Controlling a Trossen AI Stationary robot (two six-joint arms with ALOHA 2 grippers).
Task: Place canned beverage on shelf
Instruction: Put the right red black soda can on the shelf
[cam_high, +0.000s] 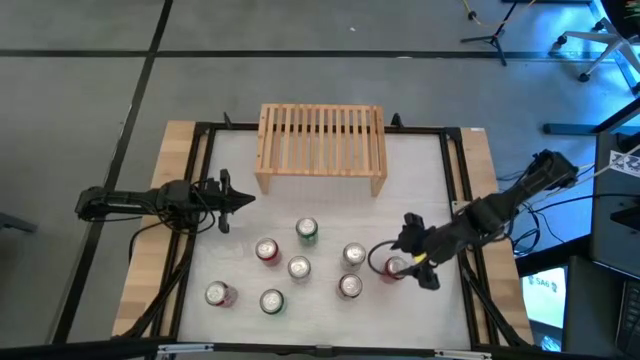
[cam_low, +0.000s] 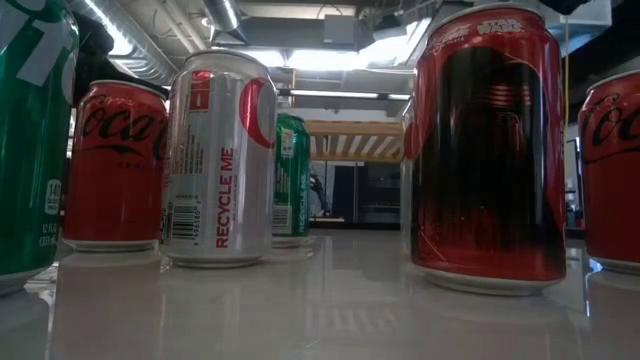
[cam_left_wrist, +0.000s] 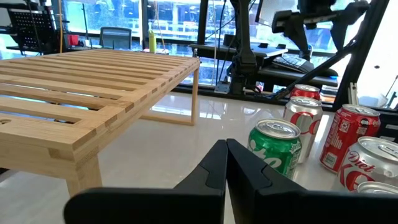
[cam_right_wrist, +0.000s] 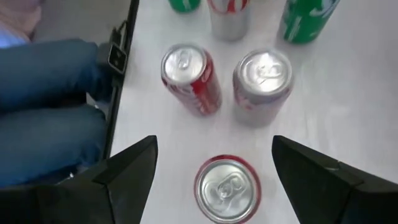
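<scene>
Several beverage cans stand upright on the white table (cam_high: 420, 170). My right gripper (cam_high: 408, 254) is open near the table's right edge, its fingers still well above a red can (cam_high: 395, 267); the right wrist view shows that can (cam_right_wrist: 227, 190) between the spread fingers (cam_right_wrist: 214, 146). The light-wood slatted shelf (cam_high: 322, 145) stands on its legs at the far middle and holds nothing. My left gripper (cam_high: 245, 198) is shut and empty at the left, level with the shelf's front edge (cam_left_wrist: 226, 149).
Other cans stand left of the red one: a silver can (cam_high: 354, 256), a red-sided one (cam_high: 349, 286), a green one (cam_high: 307, 231) and more toward the near left (cam_high: 218, 294). A person's legs in blue (cam_right_wrist: 50, 93) are beyond the table's near edge.
</scene>
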